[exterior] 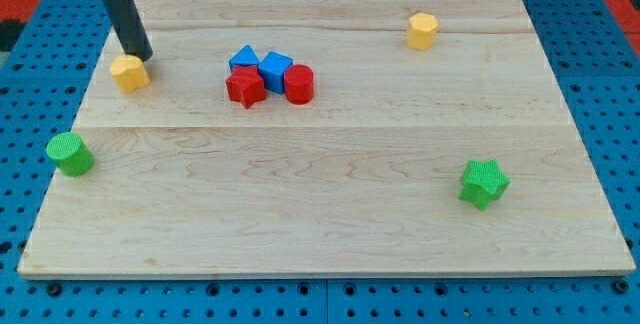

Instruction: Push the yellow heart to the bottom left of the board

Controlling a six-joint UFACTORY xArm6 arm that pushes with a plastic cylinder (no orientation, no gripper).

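The surface (330,214) is a pale wooden board of jointed planks, resting on a blue pegboard that shows on all sides, with a strip of red at the upper corners; nothing more of the room can be seen. The board's lower half is bare wood apart from what sits near its edges.

The rod comes in from the view's top left, leaning slightly, and my tip (143,57) sits touching, or all but touching, the yellow heart (130,72) at roughly the heart's 1 o'clock. That placement makes sense: the goal corner lies toward 7 o'clock from the heart, so a tip behind it on the opposite side can drive it down and left. There is no gripper on this arm, so nothing opens or closes; only the rod's end does the work.

The heart itself is near the board's left edge, in the upper half, well short of the bottom-left corner.

The green cylinder (69,153) stands at the left edge, about 7 o'clock from the heart, near the likely path, so the push may need steering to the right of it.

A cluster of two blue blocks (262,65), a red star (245,87) and a red cylinder (298,83) sits at the heart's 3 o'clock, packed together. A green star (484,183) lies far off at 4 o'clock, and a second yellow block (422,31) near the top right.
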